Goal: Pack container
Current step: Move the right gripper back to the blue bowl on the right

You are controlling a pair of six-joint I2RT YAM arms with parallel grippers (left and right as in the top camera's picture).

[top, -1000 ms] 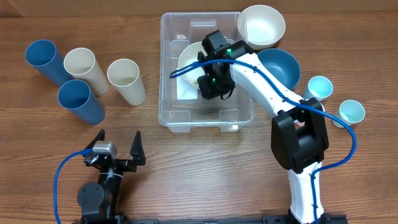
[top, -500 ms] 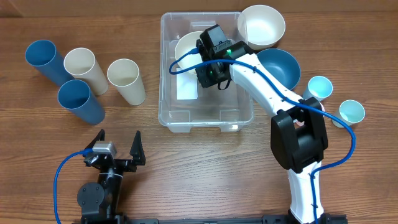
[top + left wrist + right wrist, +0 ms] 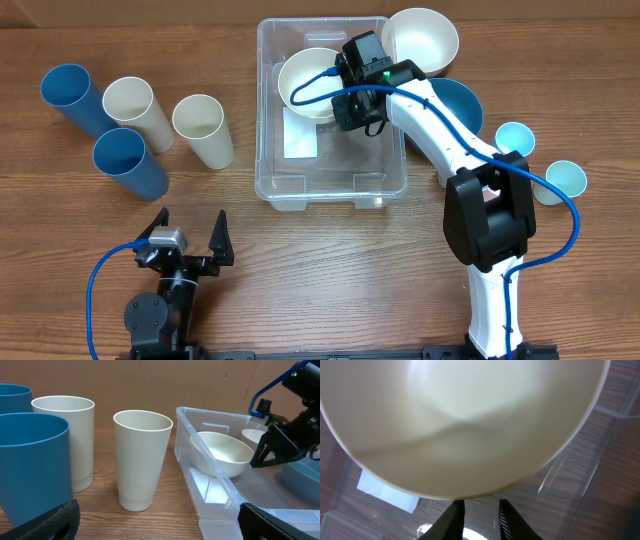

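The container (image 3: 330, 195) is a clear bin at the table's middle back, with a white label (image 3: 300, 140) on its floor. A cream bowl (image 3: 305, 75) lies tilted in its far left corner. My right gripper (image 3: 347, 108) hovers inside the bin at the bowl's right rim. In the right wrist view its fingertips (image 3: 480, 505) stand slightly apart and open with nothing between them; the bowl (image 3: 470, 425) fills the view just beyond them. The left wrist view shows the bowl (image 3: 225, 452) and the right gripper (image 3: 260, 457) beside it. My left gripper (image 3: 190, 235) rests open near the front edge.
Two blue cups (image 3: 68, 95) (image 3: 128, 160) and two cream cups (image 3: 135, 105) (image 3: 205, 125) stand at the left. A white bowl (image 3: 420, 40) and a blue bowl (image 3: 455, 105) sit right of the bin, with two small light-blue cups (image 3: 515, 140) (image 3: 565, 180) farther right.
The right gripper carried the cream bowl from the bin's middle to its far end, then shifted right off the bowl's rim. The left arm stayed still.
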